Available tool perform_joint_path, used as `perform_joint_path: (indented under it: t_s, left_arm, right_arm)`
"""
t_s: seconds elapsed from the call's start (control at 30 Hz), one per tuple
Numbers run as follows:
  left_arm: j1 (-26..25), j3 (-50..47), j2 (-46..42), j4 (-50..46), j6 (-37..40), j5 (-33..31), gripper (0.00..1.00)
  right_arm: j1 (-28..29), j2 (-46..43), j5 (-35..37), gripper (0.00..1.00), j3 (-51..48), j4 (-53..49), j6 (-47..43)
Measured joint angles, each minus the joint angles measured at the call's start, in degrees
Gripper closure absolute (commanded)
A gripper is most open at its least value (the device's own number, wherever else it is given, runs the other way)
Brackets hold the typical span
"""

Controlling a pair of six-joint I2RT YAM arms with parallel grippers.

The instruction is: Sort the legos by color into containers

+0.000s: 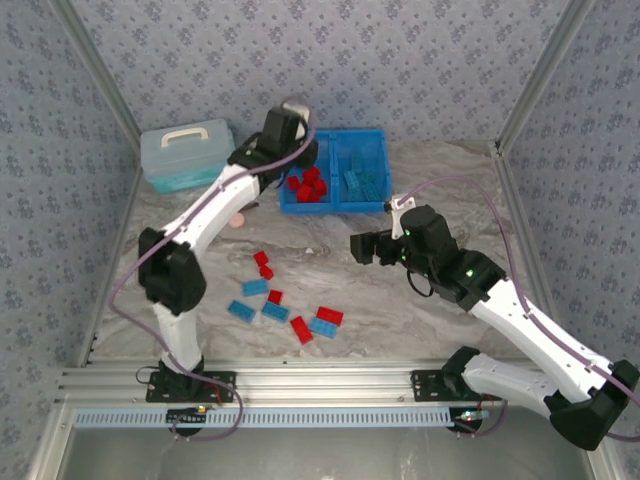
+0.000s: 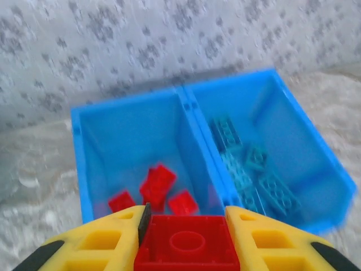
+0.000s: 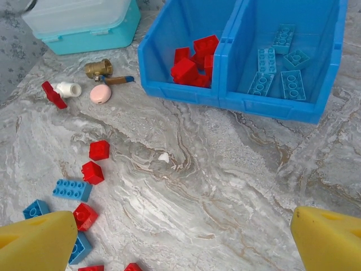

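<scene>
A red lego [image 2: 189, 248] is held clamped in the left gripper [image 2: 185, 223], with the red-stocked left compartment [image 2: 127, 132] lying just ahead and below.

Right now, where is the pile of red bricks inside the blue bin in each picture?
Top external: pile of red bricks upper centre, in the blue bin's left half.
Left wrist: lower centre-left.
Right wrist: top centre.
Shared landmark: the bin's centre divider, just right of the pile.

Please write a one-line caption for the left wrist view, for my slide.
Left gripper, shut on a red plastic studded brick, faces the bright blue two-compartment plastic bin.
</scene>
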Motion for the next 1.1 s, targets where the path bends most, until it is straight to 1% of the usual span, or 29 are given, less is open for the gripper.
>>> perform_joint_path:
  t_s: [0.03,0.13,0.23,0.3,0.4,0.43,0.6,0.7,0.8,0.9,0.97,1.0,1.07,1.1]
  left_arm:
    - [0.52,6.23,4.55,-0.50,-0.04,-0.96,0.74]
    - [1.99,20.15,16.57,-2.73,-0.48,-3.28,0.73]
    - [3.15,28.96,26.25,-5.95,-0.52,-5.14,0.71]
    - [3.67,30.84,30.25,-7.43,-0.50,-5.97,0.66]
    - [3.87,30.84,32.98,-9.81,-0.68,-5.97,0.51]
    - [3.87,30.84,33.29,-10.43,-0.59,-5.90,0.48]
    - [3.30,30.69,31.58,-10.75,-1.11,-5.18,0.41]
    - [2.78,24.30,25.22,-10.01,-1.14,-4.24,0.38]
    - [1.66,10.14,12.63,-6.36,-1.18,-3.19,0.32]
    - [-0.11,-5.60,-2.73,-1.55,-1.62,-2.01,0.25]
    - [-1.49,-16.17,-15.04,0.94,-1.51,-0.68,0.21]
    - [-1.97,-19.93,-19.50,1.92,-1.55,-0.13,0.19]
    - [-2.51,-28.02,-29.79,2.80,-1.07,1.53,0.14]
    - [-2.58,-30.97,-33.48,2.73,-0.96,1.99,0.13]
  right_arm:
    - [0.02,-0.26,0.24,0.00,0.00,-0.02,0.37]
    - [0.07,-1.57,0.74,0.00,0.00,-0.46,1.01]
    - [0.24,-3.28,0.90,0.00,0.00,-1.64,1.62]
    - [0.44,-4.37,1.01,0.00,0.00,-2.60,1.99]
    - [0.55,-5.79,1.03,0.00,0.00,-3.13,2.29]
    - [0.57,-6.12,1.05,0.00,-0.02,-3.26,2.47]
    - [0.70,-6.27,1.22,0.00,-0.85,-3.26,3.10]
    - [0.72,-5.01,1.22,0.00,-1.07,-3.23,3.08]
    - [1.11,-3.15,1.11,0.00,-1.11,-3.23,2.80]
    - [2.34,-0.87,0.24,0.02,-1.14,-3.26,1.81]
    - [4.50,1.46,-0.76,0.06,-1.25,-3.26,0.87]
    - [5.92,2.73,-1.29,0.06,-1.42,-3.21,0.35]
    - [10.14,6.05,-2.51,0.07,-2.14,-3.17,-0.94]
    - [12.31,7.72,-2.80,0.07,-2.45,-3.23,-1.51]
